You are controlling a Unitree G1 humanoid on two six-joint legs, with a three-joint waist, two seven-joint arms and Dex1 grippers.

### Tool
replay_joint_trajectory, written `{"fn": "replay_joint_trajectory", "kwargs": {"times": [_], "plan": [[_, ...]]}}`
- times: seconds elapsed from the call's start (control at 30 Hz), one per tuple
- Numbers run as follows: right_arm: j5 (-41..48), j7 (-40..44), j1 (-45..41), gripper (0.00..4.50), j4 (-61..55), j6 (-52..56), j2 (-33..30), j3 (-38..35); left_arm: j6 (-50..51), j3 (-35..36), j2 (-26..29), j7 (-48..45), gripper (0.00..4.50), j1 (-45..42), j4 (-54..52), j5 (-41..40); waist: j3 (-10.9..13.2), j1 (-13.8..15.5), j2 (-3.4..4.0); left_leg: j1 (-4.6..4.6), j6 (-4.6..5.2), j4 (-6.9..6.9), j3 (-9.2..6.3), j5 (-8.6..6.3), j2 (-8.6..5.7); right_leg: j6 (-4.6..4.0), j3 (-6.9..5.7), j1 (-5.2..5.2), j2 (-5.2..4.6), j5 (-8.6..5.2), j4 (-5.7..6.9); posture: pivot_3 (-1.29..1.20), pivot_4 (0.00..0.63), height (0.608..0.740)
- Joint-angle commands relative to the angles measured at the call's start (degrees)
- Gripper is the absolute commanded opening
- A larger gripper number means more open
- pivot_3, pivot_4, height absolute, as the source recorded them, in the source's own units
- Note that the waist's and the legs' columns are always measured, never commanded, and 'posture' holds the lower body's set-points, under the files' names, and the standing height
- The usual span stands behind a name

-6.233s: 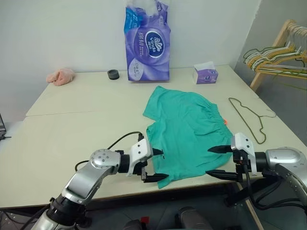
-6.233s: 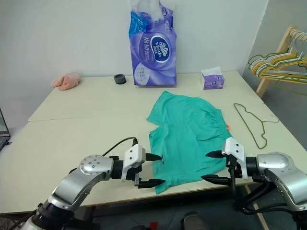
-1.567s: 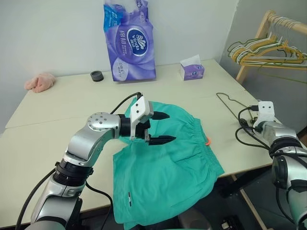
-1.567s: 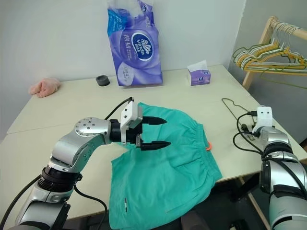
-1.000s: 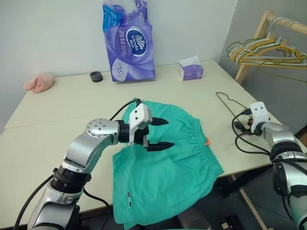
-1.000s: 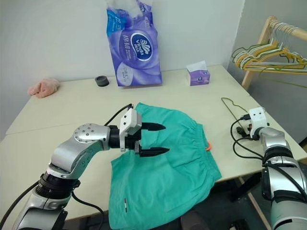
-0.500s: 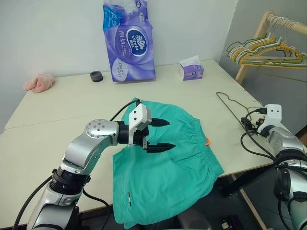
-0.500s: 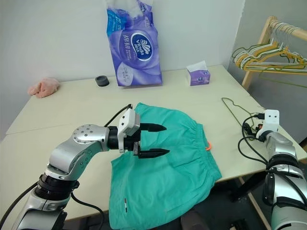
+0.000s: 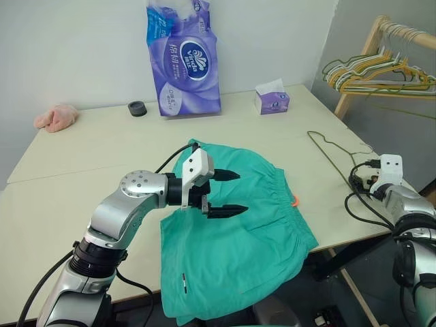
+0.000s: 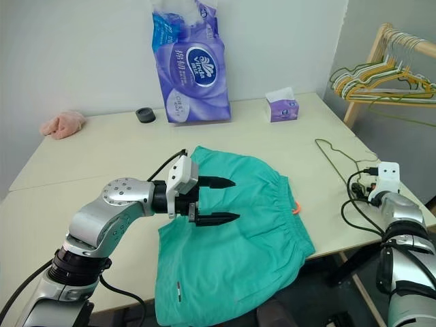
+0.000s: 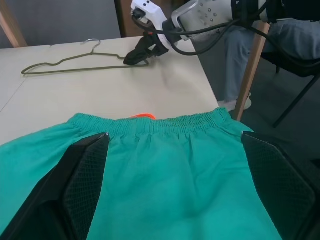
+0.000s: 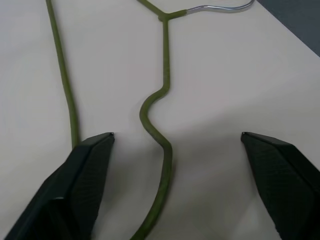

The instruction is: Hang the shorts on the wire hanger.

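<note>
The teal-green shorts (image 9: 238,238) lie flat on the table, waistband toward the right, with a small orange tag (image 9: 296,201) at the waist. Their lower part hangs over the table's front edge. My left gripper (image 9: 242,191) hovers open well above the shorts' middle, pointing at the waistband (image 11: 165,122). The thin olive wire hanger (image 12: 165,90) lies flat near the table's right edge. My right gripper (image 12: 177,134) is open and low over the hanger, with one bent stretch of wire between its spread fingers; in the left wrist view its black fingers (image 11: 142,51) sit at the hanger (image 11: 75,68).
A tall purple tissue pack (image 9: 182,61), a small tissue box (image 9: 272,101), a black ring (image 9: 137,108) and a pink cloth (image 9: 54,117) line the table's far side. A wooden rack with several hangers (image 9: 381,68) stands beyond the right edge.
My right hand has moved far right and down, from the shorts' waistband to the hanger, and its wrist has rolled. The left arm has risen, and the shorts have come nearer.
</note>
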Motion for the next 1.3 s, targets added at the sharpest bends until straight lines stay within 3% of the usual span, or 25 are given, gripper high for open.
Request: {"fn": "replay_joint_trajectory", "kwargs": {"times": [0.03,0.33,0.67,0.9,1.07,1.3], "plan": [[-1.24,0.36,-0.86,2.92,0.95,3.48,-0.07,1.55,-1.04,1.04,0.24,-0.16,4.5,0.02,-1.63,-0.3,-0.01,0.02,-0.02,0.0,0.0,0.01,0.0,0.0,0.0,0.0,0.0,0.01,0.0,0.0,0.0,-0.29,0.05,0.74],[-1.8,-0.35,-0.31,0.07,0.51,5.13,1.75,3.8,-1.27,1.6,0.25,0.34,4.5,0.98,-1.7,-0.34,-0.36,0.2,-0.57,0.02,0.0,0.02,-0.05,0.0,0.01,0.01,-0.05,0.06,0.0,0.0,-0.01,-0.29,0.05,0.74],[-6.31,8.94,2.96,0.03,-10.15,-5.73,1.51,11.34,0.25,5.11,-0.73,4.55,4.5,-0.51,1.96,-0.46,-0.36,-0.05,-0.57,0.02,0.02,-0.01,-0.06,-0.02,0.06,0.01,-0.06,0.03,0.02,0.0,-0.01,-0.29,0.054,0.74],[-16.83,15.73,7.97,0.03,-31.63,-23.39,-2.89,23.18,1.73,12.71,0.32,7.59,4.5,-6.65,13.3,-1.81,-0.11,-0.1,-0.18,-0.05,0.01,0.01,-0.05,-0.03,0.04,0.08,-0.04,-0.11,-0.01,0.0,0.04,-0.3,0.057,0.74],[-27.2,10.97,5.58,0.03,-37.2,-38.13,-5.75,29.08,12.33,17.7,3.3,7.05,4.5,-13.44,24.48,-6.06,-0.08,-0.11,-0.14,-0.08,0.01,0.01,-0.09,-0.03,0.01,0.15,-0.09,-0.17,-0.05,-0.01,0.06,-0.3,0.058,0.74],[-37.84,2.07,0.83,0.03,-38.17,-53.52,-5.96,33.49,15.85,13.04,7.08,1.25,4.5,-11.21,25.89,-4.21,-0.07,-0.2,-0.14,-0.06,0.0,0.0,-0.12,-0.03,-0.01,0.14,-0.08,-0.18,-0.11,-0.01,0.08,-0.3,0.058,0.74]]}}
